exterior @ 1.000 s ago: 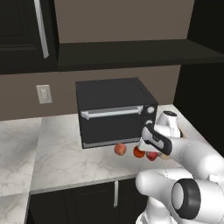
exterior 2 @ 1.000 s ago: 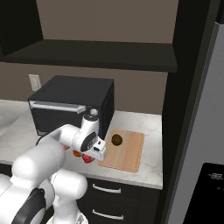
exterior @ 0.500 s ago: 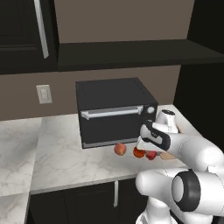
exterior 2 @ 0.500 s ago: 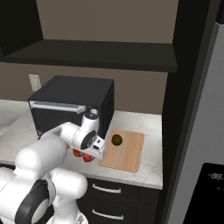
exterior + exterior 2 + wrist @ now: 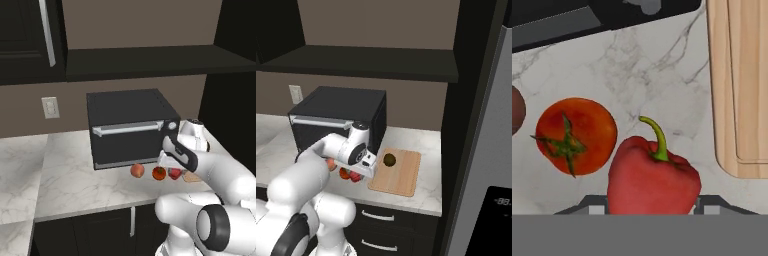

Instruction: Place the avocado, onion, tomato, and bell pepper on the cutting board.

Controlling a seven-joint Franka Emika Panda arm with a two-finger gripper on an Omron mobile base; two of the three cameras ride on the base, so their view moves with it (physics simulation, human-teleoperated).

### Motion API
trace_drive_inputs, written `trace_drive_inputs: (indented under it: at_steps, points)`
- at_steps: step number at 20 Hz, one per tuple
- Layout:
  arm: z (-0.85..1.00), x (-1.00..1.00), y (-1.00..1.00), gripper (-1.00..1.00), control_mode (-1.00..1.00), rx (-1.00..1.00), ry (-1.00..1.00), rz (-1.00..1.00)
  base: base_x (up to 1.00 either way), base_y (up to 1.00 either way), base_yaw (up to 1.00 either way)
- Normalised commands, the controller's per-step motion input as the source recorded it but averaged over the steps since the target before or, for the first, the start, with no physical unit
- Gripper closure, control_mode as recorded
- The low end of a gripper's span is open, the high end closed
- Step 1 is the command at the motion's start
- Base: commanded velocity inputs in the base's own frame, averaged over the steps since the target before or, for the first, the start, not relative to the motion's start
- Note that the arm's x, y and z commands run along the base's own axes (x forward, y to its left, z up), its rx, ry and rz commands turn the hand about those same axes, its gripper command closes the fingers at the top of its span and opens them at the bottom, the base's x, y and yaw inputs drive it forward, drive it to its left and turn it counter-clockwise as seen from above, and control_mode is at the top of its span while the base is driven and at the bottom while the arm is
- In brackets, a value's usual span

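In the hand view my gripper point(image 5: 652, 206) is shut on the red bell pepper point(image 5: 653, 179), one fingertip at each side of it, low over the marble counter. The tomato point(image 5: 574, 135) lies just left of it. At the left edge a dim round piece, apparently the onion point(image 5: 516, 111), peeks in. The cutting board point(image 5: 742, 85) lies to the right. From the left base the onion point(image 5: 137, 170), tomato point(image 5: 159, 173) and pepper point(image 5: 175, 173) stand in a row under my hand. The avocado point(image 5: 389, 159) rests on the cutting board point(image 5: 401, 177).
A black toaster oven point(image 5: 130, 127) stands right behind the produce, its front close to my hand. A dark shelf point(image 5: 150, 60) hangs above. The fridge point(image 5: 481, 165) rises to the right of the board. The marble counter point(image 5: 65, 170) stretches to the left.
The jaws have closed a little tighter around the bell pepper. The arm has risen a little with the pepper, and the other produce lies where it was.
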Motion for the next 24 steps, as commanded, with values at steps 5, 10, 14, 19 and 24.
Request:
trace_drive_inputs:
  at_steps: [5,10,14,19,24]
  points:
    - [0.01,0.0,-0.25,1.0,-1.0,0.0,0.0,0.0,0.0,0.0,0.0]
    - [0.0,0.07,-0.46,1.0,-1.0,-0.01,0.0,0.0,0.0,0.0,0.0]
    - [0.0,0.31,-0.46,1.0,-1.0,-0.02,0.0,0.0,0.0,0.0,0.0]
    - [0.0,0.37,-0.4,1.0,-1.0,-0.03,0.0,-0.01,0.0,0.0,0.0]
    - [0.0,0.24,-0.36,1.0,-1.0,-0.01,0.0,0.0,0.0,0.0,0.0]
